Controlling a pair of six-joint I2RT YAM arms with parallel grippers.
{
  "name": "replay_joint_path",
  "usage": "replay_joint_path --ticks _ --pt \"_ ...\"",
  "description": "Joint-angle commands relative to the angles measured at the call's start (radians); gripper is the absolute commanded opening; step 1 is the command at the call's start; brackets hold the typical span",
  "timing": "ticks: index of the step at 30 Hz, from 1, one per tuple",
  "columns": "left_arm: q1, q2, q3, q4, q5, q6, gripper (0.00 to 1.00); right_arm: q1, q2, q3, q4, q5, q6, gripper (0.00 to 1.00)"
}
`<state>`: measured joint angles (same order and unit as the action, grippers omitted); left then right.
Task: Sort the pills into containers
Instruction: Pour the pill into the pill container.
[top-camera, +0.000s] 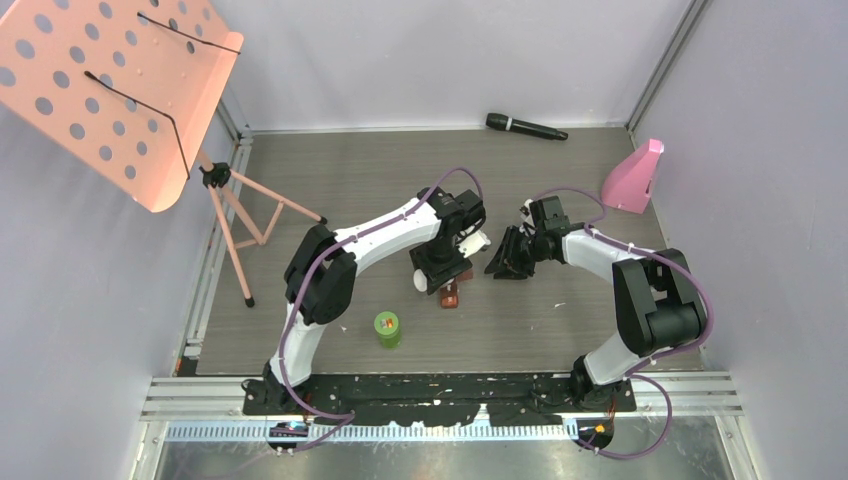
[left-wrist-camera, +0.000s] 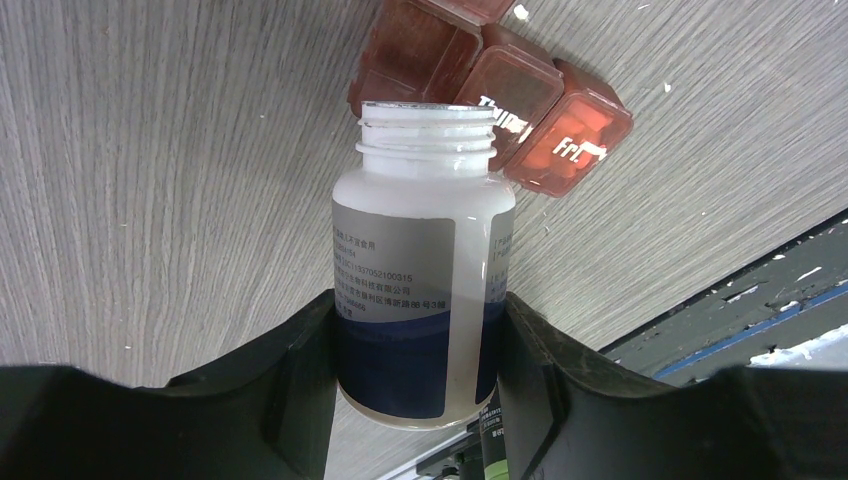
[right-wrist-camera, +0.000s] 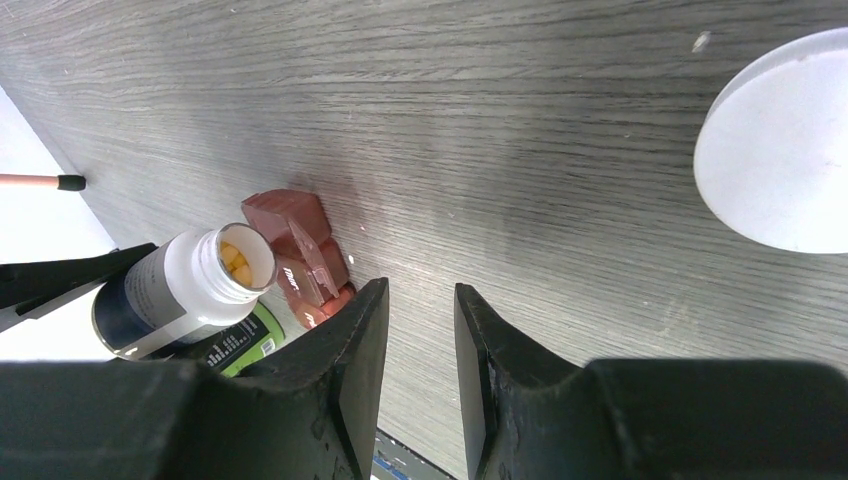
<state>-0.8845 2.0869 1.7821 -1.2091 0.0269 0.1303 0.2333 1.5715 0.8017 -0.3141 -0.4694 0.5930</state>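
Farthest left, a salmon-pink perforated metal music stand (top-camera: 100, 90) on a tripod leans over the grey wood-grain table (top-camera: 560, 310). Next comes the small bottle with a bright green lid and orange label (top-camera: 387, 328), standing upright by itself in front of the left arm.

The left gripper (left-wrist-camera: 416, 320) is clamped on the lower half of a white plastic bottle with a grey-and-navy label (left-wrist-camera: 420, 230). The bottle is uncapped (its threaded neck is bare) and tilted, and small yellow pills (right-wrist-camera: 236, 258) show inside its mouth. Its mouth points at the translucent brown rectangular pill case (left-wrist-camera: 520, 95), which lies flat on the table just beyond. Two of the case's lids are marked with weekday abbreviations.

The right gripper (right-wrist-camera: 420, 320) hangs over bare table to the right of the case, its jaws a narrow gap apart with nothing between them. A white round disc (right-wrist-camera: 780, 150) lies flat beyond it.

At the back wall rests a black handheld microphone (top-camera: 525, 126), and at far right stands a pink plastic wedge-shaped object (top-camera: 633, 177).
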Motion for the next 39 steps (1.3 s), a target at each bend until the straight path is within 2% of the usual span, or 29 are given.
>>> replay_joint_path --ticks 1,22,39 --pt "-0.005 -0.017 0.040 -0.032 0.011 -0.010 0.00 -0.003 0.002 0.000 0.021 -0.001 -0.010 0.37" --pt "-0.018 -0.041 0.054 -0.035 -0.036 0.002 0.00 -0.002 0.003 -0.004 0.025 0.001 -0.009 0.37" --pt "-0.067 -0.035 0.002 0.041 -0.174 0.025 0.00 -0.004 0.010 -0.012 0.027 0.003 -0.008 0.37"
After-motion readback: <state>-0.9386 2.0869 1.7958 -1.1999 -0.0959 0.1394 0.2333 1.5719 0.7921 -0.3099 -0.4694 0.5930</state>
